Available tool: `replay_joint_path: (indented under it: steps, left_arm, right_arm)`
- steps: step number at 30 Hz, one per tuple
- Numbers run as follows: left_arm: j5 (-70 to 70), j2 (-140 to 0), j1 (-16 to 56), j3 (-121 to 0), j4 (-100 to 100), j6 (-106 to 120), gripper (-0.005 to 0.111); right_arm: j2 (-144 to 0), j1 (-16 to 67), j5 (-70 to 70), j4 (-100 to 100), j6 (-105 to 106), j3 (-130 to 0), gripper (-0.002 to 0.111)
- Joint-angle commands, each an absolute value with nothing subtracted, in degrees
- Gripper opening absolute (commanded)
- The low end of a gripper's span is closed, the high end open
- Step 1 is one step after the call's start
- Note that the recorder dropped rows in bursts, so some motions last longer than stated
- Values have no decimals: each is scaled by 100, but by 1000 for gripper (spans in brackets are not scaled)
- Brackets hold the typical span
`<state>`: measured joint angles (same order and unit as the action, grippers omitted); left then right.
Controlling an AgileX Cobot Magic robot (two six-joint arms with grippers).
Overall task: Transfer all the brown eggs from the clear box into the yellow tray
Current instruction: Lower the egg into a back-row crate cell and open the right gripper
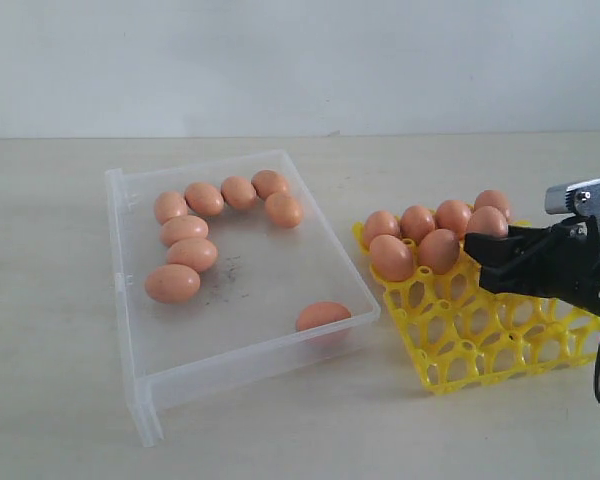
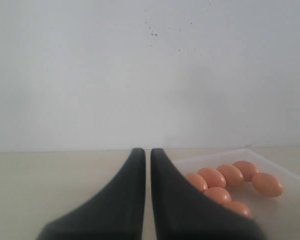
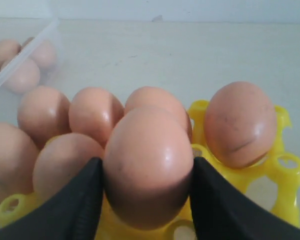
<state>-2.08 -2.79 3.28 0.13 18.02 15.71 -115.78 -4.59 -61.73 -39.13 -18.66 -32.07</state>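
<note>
Right end effector (image 1: 472,252) grasping an egg (image 3: 147,160) over the tray (image 1: 500,350).
The tray sits at 3 o'clock of the box (image 1: 130,300) on the tabletop (image 1: 40,400); left end effector (image 2: 148,155) clenched, empty.

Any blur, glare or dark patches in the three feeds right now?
Exterior view: even, soft light, faint shadows; the large clear plastic box reads milky, the black right gripper shows little detail. Left wrist view: pale wall with dark specks, black left gripper soft-edged. Right wrist view: mild sheen on the gripped smooth orange-brown egg; eggs in the box behind are blurred.
</note>
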Motion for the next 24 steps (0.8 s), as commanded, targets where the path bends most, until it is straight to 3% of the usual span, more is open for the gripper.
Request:
replay_joint_path:
  steps: [1, 9, 11, 14, 15, 24]
  left_arm:
    - [-298, -302, 344, 0, 1828, 1597, 4]
    - [-298, -302, 344, 0, 1828, 1597, 4]
    - [-298, -302, 344, 0, 1828, 1597, 4]
    - [-298, -302, 344, 0, 1828, 1597, 4]
    - [-298, -302, 344, 0, 1828, 1597, 4]
    - [-298, -302, 344, 0, 1828, 1597, 4]
  right_arm:
    - [-11759, -500, -5896, -4185, -2066, -3366, 0]
    - [-11759, -500, -5870, -4896, -2257, -3380, 1]
    - [-11759, -500, -5870, -5099, -2257, -3380, 14]
    - [-11759, -500, -5858, -5159, -2338, -3380, 53]
    - [-11759, -500, -5869, -5148, -2338, -3380, 59]
    - [-11744, -500, -6409, -5066, -2089, -3380, 59]
